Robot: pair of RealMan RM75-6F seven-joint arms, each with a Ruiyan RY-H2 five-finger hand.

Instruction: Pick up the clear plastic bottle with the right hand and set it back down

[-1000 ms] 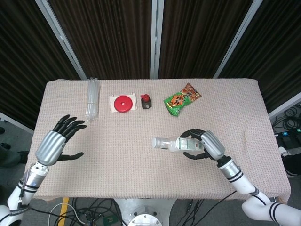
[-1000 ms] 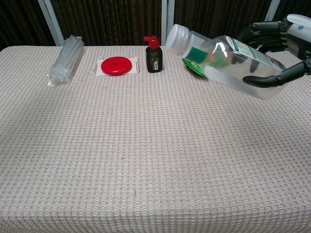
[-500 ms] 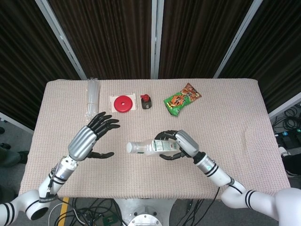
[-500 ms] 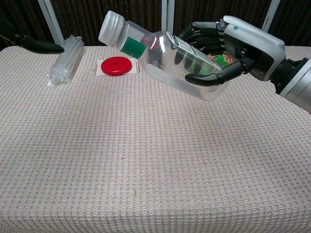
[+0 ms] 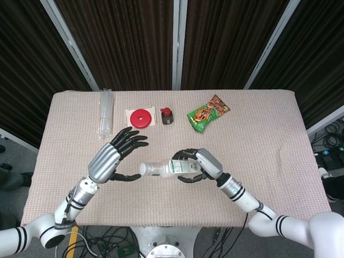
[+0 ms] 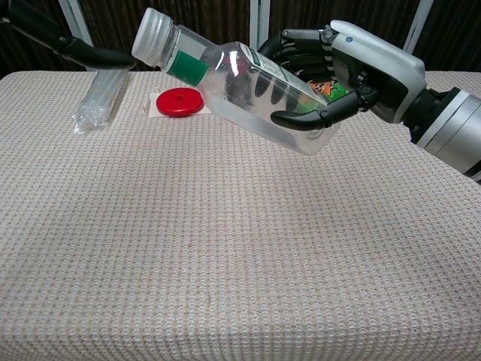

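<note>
My right hand (image 5: 201, 165) (image 6: 353, 71) grips the clear plastic bottle (image 5: 164, 169) (image 6: 233, 86) around its lower body and holds it above the table, tilted, with the white cap (image 6: 150, 34) pointing left. The bottle has a green and white label. My left hand (image 5: 113, 158) hovers open just left of the cap, fingers spread, holding nothing. In the chest view only a dark fingertip (image 6: 90, 54) of the left hand shows at the top left, close to the cap.
Along the table's far edge lie a bundle of clear tubes (image 5: 105, 114) (image 6: 101, 94), a red disc on a white card (image 5: 141, 117) (image 6: 179, 102), a small dark bottle with a red cap (image 5: 166, 115) and a green snack bag (image 5: 207, 113).
The right hand has carried the bottle further left over the table's middle. The left hand has moved right, toward the bottle's cap.
</note>
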